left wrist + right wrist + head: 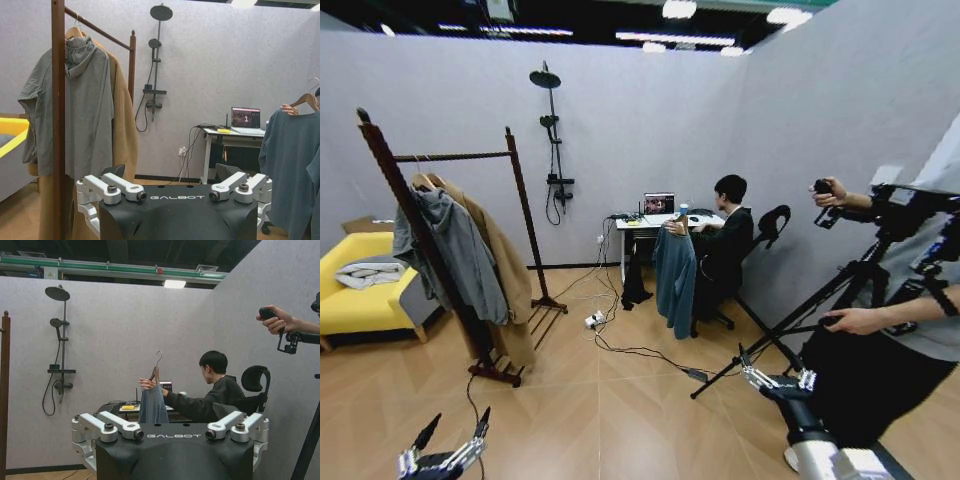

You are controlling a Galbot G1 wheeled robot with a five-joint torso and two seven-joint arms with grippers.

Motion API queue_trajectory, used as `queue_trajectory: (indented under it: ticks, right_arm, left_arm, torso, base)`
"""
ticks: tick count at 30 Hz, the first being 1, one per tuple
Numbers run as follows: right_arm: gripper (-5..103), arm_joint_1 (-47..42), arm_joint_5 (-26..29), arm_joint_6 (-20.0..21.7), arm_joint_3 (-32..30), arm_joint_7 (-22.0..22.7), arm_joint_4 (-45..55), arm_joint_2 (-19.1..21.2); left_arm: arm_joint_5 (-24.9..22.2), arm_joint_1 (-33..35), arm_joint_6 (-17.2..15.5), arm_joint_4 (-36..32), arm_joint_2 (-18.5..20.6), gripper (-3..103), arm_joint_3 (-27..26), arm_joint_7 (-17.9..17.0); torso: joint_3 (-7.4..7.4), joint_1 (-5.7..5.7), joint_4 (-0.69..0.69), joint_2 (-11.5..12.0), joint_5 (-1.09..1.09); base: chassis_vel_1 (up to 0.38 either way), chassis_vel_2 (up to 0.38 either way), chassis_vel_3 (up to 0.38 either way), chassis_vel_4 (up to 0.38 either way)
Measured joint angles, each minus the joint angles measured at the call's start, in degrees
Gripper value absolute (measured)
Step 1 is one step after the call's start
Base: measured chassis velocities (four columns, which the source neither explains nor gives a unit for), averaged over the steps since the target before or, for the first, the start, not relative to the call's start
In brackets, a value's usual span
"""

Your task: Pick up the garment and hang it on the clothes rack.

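Note:
A seated person's hand holds the teal-blue garment [675,275] up by its wooden hanger in front of the desk; it also shows in the left wrist view [287,165] and the right wrist view [152,407]. The dark wooden clothes rack [450,156] stands at the left with a grey hooded sweatshirt [460,250] and a tan coat on its bar; one post [58,100] is close to my left gripper. My left gripper [450,445] hangs low at the near left, open and empty [177,196]. My right gripper [775,375] is low at the near right, open and empty [174,434].
A black shower stand [552,140] is on the back wall. The desk [645,222] carries a laptop. Cables and a power strip [592,320] lie on the floor. A yellow sofa [360,300] sits far left. A camera tripod [840,290] and a person stand at the right.

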State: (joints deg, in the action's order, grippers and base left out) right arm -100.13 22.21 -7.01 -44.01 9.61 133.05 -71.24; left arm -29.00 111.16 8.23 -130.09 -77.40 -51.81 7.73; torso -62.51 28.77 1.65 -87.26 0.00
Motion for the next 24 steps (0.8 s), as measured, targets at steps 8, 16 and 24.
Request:
queue_trajectory:
  ticks: [8, 16, 24]
  right_arm:
    - [100, -0.02, 1.98, 2.3, 0.19, 0.05, 0.51, 0.18]
    - [100, 0.33, 4.86, 5.41, -1.4, 0.38, 0.86, 2.41]
    - [100, 0.96, 4.95, 5.96, -1.11, 0.69, 0.5, 2.35]
  left_arm:
    - [0.0, 0.0, 0.0, 0.0, 0.0, 100, 0.0, 0.0]
    - [0.0, 0.0, 0.0, 0.0, 0.0, 100, 0.0, 0.0]
    - [0.0, 0.0, 0.0, 0.0, 0.0, 100, 0.0, 0.0]
  torso:
    - [0.0, 0.0, 0.0, 0.0, 0.0]
    - [0.0, -0.01, 0.0, -0.01, 0.0]
    - [0.0, 0.0, 0.01, 0.0, 0.0]
  base:
    - [0.0, 0.0, 0.0, 0.0]
    - [-0.02, 0.012, 0.01, -0.017]
    - [-0.141, 0.119, 0.116, -0.131]
